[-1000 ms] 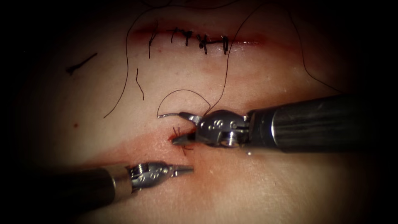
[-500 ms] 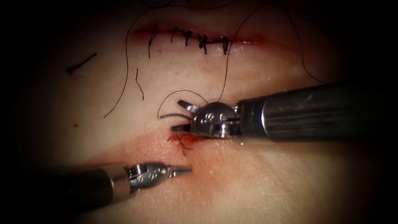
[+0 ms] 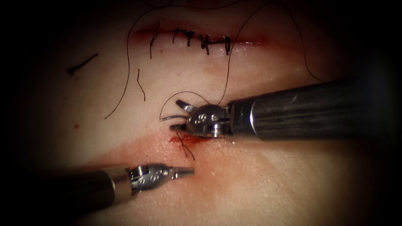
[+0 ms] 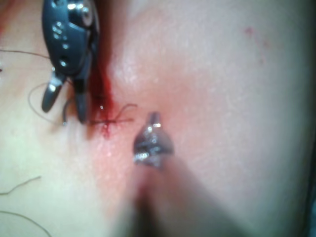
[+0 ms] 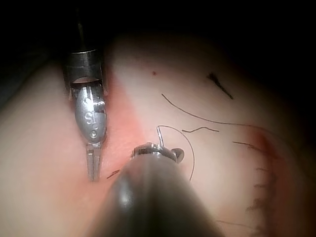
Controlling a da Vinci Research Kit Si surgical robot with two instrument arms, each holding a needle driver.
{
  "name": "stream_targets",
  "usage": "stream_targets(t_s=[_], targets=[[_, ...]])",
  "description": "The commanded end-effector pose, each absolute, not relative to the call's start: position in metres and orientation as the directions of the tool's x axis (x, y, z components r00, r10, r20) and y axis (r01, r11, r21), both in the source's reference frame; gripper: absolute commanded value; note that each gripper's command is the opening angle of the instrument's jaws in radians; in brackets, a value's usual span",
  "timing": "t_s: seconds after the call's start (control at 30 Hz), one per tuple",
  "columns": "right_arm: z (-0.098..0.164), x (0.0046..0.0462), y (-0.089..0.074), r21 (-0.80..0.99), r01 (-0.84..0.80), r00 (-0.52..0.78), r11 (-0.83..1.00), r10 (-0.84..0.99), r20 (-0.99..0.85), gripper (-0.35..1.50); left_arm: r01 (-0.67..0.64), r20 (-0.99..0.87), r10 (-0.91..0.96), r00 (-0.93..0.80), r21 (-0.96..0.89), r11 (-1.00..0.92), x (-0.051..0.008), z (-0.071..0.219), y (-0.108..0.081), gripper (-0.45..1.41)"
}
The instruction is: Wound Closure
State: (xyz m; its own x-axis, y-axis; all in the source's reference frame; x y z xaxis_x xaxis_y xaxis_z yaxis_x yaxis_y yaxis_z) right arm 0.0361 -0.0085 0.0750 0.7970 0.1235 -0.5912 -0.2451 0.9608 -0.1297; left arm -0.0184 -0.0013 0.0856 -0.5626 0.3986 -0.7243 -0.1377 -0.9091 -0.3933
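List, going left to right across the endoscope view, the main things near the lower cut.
Left tool, jaws shut and holding nothing → needle, lying between the right tool's open jaws just above the lower cut, not in the tissue → right tool.

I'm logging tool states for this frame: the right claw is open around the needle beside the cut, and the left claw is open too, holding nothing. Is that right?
Not quite. In the endoscope view the left claw is shut, not open; it holds nothing. The right claw is open around the needle, which lies out of the tissue beside the cut.
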Motion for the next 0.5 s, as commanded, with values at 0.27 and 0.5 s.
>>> stream_targets(t_s=[0.27,0.5], targets=[[0.0754,0.0362,-0.0091,-0.158,-0.166,0.851,0.973,0.061,-0.522,-0.35,-0.135,-0.725,0.399,-0.562,-0.396,-0.908,-0.0189,0.0862,-0.0019,-0.45],[0.0748,0.0355,-0.0091,-0.18,-0.152,0.861,0.972,0.041,-0.507,-0.35,-0.135,-0.725,0.399,-0.562,-0.396,-0.908,-0.0189,0.0862,-0.0019,-0.45]])
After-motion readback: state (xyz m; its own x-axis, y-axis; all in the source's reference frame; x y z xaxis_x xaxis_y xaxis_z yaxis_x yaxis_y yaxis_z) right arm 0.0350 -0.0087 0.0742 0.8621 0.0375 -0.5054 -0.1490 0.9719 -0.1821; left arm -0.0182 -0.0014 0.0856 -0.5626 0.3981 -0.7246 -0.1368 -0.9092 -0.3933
